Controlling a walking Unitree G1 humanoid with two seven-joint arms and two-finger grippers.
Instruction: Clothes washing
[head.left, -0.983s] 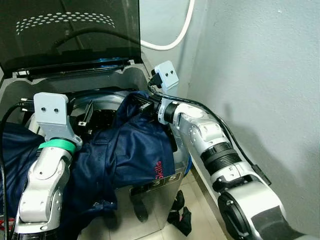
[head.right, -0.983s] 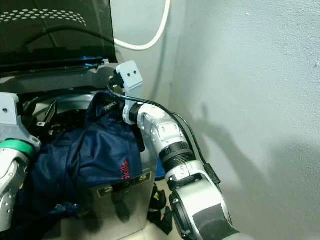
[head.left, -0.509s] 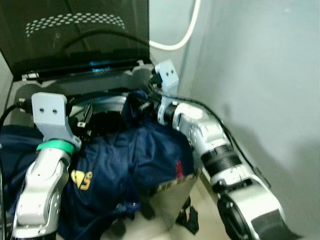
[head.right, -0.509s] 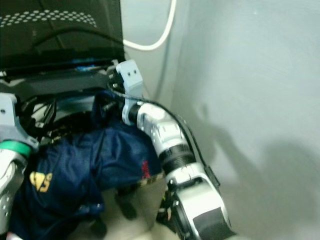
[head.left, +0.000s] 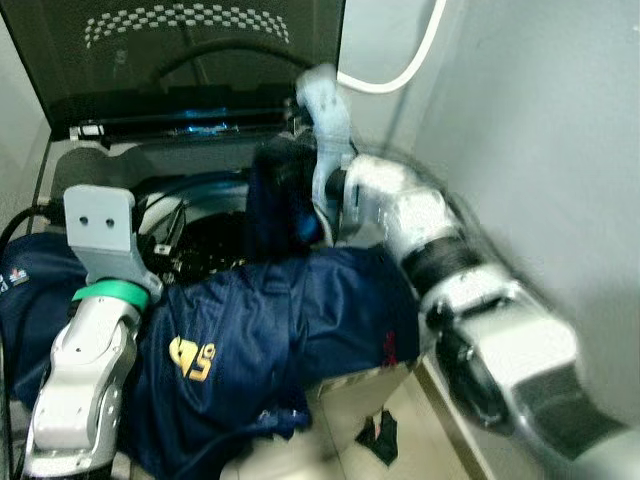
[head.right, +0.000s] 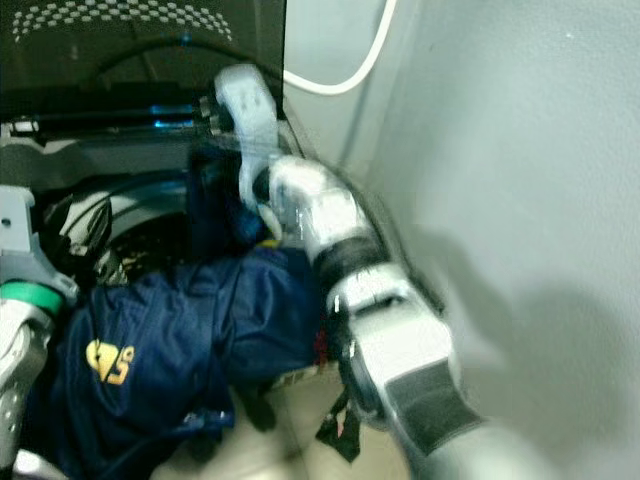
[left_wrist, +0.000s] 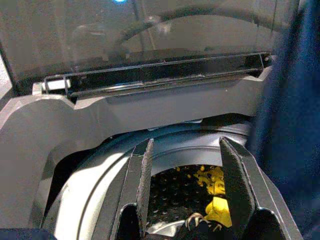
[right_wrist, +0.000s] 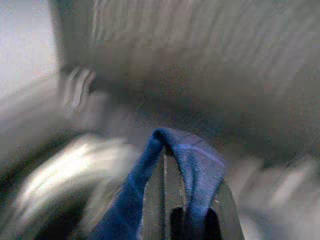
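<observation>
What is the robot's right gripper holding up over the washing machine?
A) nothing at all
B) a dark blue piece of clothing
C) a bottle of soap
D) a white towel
B: the right gripper is shut on a fold of the dark blue garment, lifting it above the washer drum, while the rest hangs over the machine's front.

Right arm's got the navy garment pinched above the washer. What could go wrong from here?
1. The right gripper pinches just a fold of the navy garment; the rest drapes over the washer's front edge, so its weight might drag it out or onto the floor.
2. The open left gripper hovers over the drum; fabric swung in may snag its fingers.
3. The right arm is motion-blurred near the raised lid; it may strike it.
</observation>
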